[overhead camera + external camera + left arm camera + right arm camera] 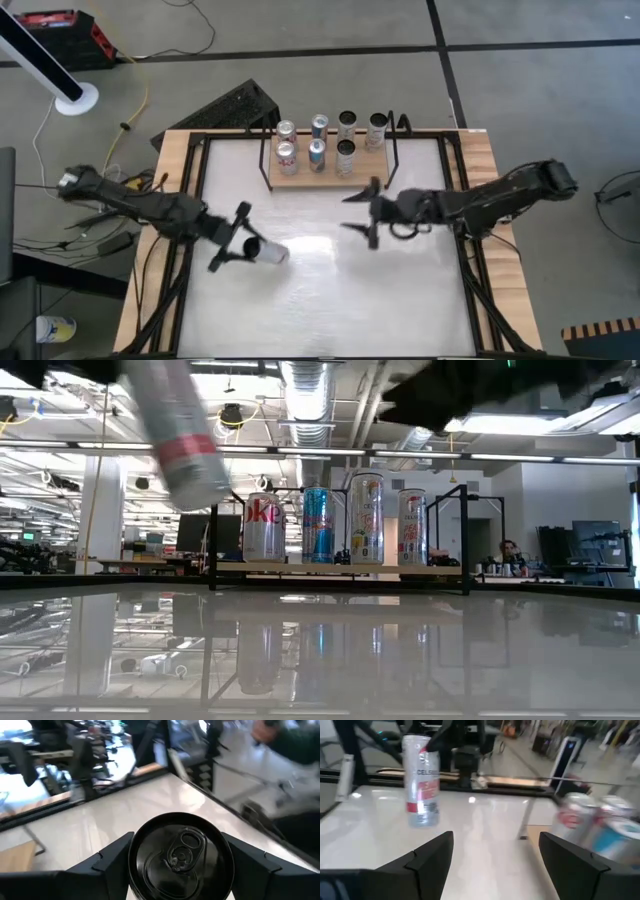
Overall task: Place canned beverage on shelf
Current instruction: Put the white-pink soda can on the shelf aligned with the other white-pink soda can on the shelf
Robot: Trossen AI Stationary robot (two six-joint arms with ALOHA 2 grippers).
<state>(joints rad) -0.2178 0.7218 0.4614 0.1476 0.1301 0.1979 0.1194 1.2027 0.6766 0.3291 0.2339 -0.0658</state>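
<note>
A slim white can with a red band (270,251) hangs in the air over the table's left half, my left gripper (232,243) shut on it; the low view shows the can (185,440) tilted, high above the tabletop. The shelf (308,181), a light-wood board in a black wire frame, stands at the table's far middle with several upright cans (365,520) on it. My right gripper (366,212) hovers open right of the table's centre, in front of the shelf, its fingers (427,865) around nothing. My left gripper pinches the can between its two fingers (102,867), one on each side of the wall just below the black lid (180,852). The lid faces back toward the wrist. The can's bottom end (283,254) points away toward the table's right and downward, lifted clear of the table.
The board's near right corner (375,168) shows bare wood. White tabletop (330,295) spreads from the grippers to the near edge. Black rails (190,200) run along the table's wooden sides. A black crate (235,105) lies beyond the far left corner.
</note>
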